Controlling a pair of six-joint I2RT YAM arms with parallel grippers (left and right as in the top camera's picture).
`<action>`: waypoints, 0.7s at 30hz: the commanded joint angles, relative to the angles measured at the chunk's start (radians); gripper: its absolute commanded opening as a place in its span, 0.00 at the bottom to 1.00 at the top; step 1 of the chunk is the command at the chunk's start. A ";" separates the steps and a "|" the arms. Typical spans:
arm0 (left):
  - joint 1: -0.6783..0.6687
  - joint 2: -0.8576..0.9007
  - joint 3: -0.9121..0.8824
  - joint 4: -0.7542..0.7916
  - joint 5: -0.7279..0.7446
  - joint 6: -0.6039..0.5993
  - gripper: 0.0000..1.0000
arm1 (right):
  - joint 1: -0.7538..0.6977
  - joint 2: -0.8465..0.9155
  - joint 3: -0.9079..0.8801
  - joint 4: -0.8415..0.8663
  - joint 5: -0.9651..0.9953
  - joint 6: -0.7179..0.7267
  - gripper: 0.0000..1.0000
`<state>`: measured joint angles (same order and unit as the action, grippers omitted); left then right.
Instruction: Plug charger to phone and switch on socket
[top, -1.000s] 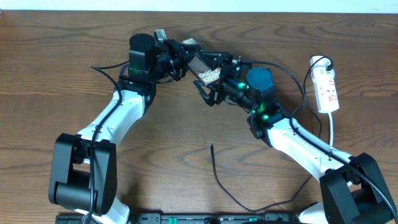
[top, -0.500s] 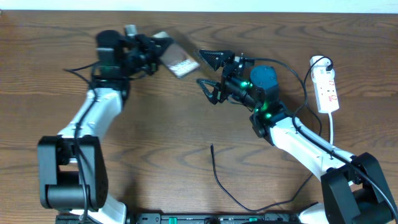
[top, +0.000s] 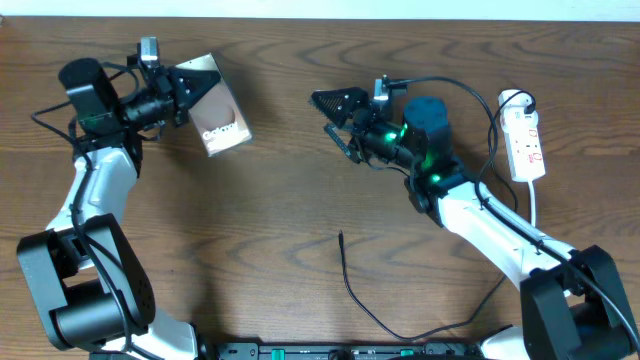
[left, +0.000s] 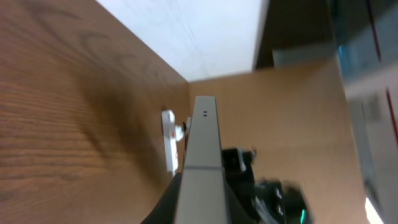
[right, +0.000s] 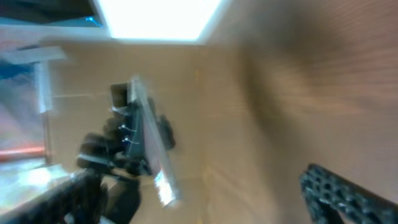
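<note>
— Where is the phone?
— Pinched in my left tool, tilted, over the far left of the worktop.
— And the right tool?
— Spread wide, holding nothing, near the middle. The charger lies loose on the worktop below it; the socket sits at the right edge.
</note>
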<state>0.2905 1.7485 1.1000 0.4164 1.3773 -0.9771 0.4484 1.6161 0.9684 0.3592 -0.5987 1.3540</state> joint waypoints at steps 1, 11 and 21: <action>0.020 -0.021 0.014 0.017 0.172 0.150 0.07 | 0.014 -0.006 0.163 -0.282 -0.037 -0.291 0.99; 0.021 -0.021 0.014 0.016 0.194 0.222 0.07 | 0.140 -0.006 0.312 -0.958 0.239 -0.623 0.99; 0.021 -0.021 0.014 0.016 0.193 0.225 0.07 | 0.333 -0.006 0.280 -1.171 0.521 -0.626 0.83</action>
<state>0.3069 1.7485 1.1000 0.4248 1.5398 -0.7662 0.7330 1.6165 1.2675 -0.8074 -0.2264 0.7494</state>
